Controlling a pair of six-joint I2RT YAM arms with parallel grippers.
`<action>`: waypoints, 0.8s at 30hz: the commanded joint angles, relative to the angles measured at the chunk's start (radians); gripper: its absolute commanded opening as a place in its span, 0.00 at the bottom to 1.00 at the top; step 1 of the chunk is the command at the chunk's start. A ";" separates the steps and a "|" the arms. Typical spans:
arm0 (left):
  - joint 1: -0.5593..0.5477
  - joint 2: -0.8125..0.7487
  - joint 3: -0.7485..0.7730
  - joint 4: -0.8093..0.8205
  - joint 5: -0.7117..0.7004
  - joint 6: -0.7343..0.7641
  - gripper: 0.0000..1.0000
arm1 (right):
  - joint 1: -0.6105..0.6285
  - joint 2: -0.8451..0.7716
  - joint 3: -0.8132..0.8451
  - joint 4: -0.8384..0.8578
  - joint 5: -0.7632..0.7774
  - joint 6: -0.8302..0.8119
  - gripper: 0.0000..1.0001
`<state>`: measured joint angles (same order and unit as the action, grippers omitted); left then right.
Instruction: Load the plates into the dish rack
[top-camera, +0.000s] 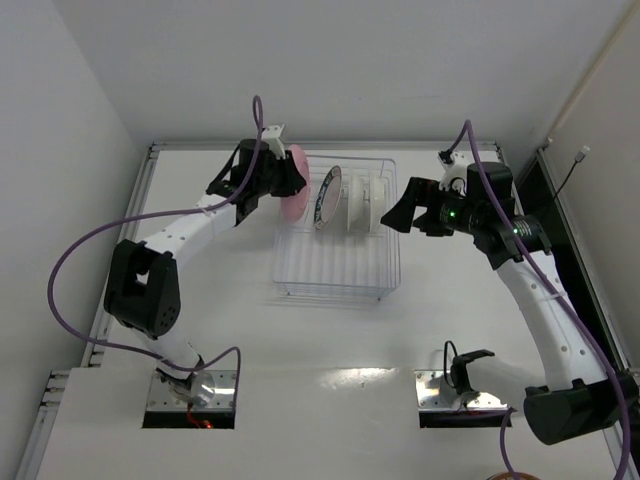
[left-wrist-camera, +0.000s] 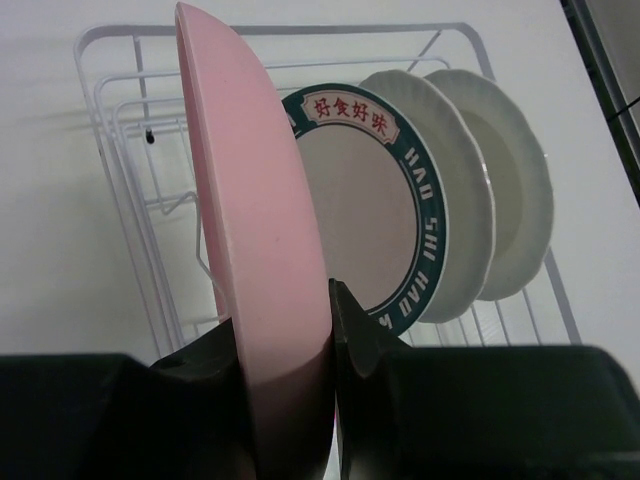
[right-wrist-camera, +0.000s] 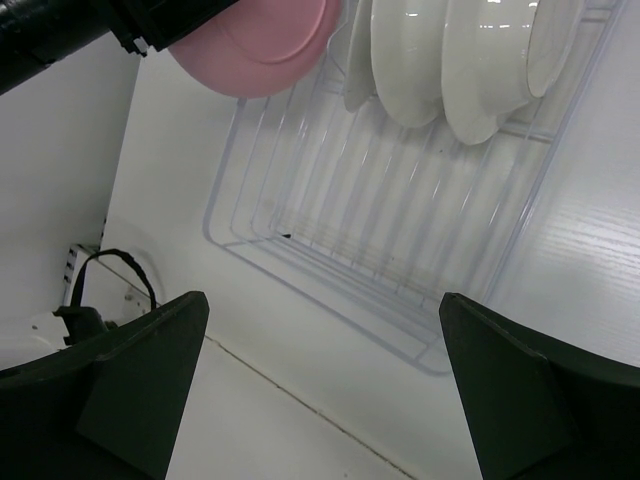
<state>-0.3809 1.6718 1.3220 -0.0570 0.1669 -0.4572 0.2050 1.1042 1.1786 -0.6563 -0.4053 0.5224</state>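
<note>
pink plate (top-camera: 296, 196) stands on edge in the grip of the left gripper (top-camera: 287, 184), at the upper left end of the dish rack (top-camera: 335, 292) in the top view. in the left wrist view the two dark fingers (left-wrist-camera: 350, 330) are clamped on the plate's (left-wrist-camera: 255, 250) near rim, one on each face, at the bottom centre of the frame. the plate rises upright from them and covers the left part of the rack (left-wrist-camera: 270, 32) behind. whether its far edge touches the wires cannot be told.

three more plates already stand in the slots just beside it. the nearest is a white plate with a dark teal rim band (left-wrist-camera: 355, 210) carrying red and white lettering. it leans slightly, and in the top view it sits in the upper middle of the rack (top-camera: 327, 197). behind it are two white plates with scalloped rims (left-wrist-camera: 455, 200), one overlapping the other (left-wrist-camera: 520, 190). the lower half of the rack in the top view holds nothing.

the right gripper (top-camera: 398, 212) hovers at the rack's right side in the top view, with its jaws spread wide and nothing between them. from its wrist camera its fingers (right-wrist-camera: 130, 380) fill the two lower corners of the frame. the wire rack (right-wrist-camera: 330, 290) lies beyond them, with the white plates (right-wrist-camera: 410, 60) at the top and the pink plate (right-wrist-camera: 260, 45) at the upper left. the rack rests on a white table (top-camera: 250, 340).
</note>
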 joint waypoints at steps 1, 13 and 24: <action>-0.003 0.016 0.000 0.060 -0.026 -0.005 0.02 | -0.004 -0.009 0.000 0.040 -0.023 -0.018 1.00; -0.039 -0.015 0.031 0.037 0.019 -0.005 0.87 | -0.004 0.000 0.009 0.009 -0.023 -0.027 1.00; -0.049 -0.221 0.054 -0.035 -0.023 0.028 1.00 | -0.004 -0.009 0.050 -0.043 0.016 -0.077 1.00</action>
<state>-0.4252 1.5501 1.3334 -0.1024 0.1604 -0.4484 0.2050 1.1046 1.1816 -0.6960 -0.4000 0.4885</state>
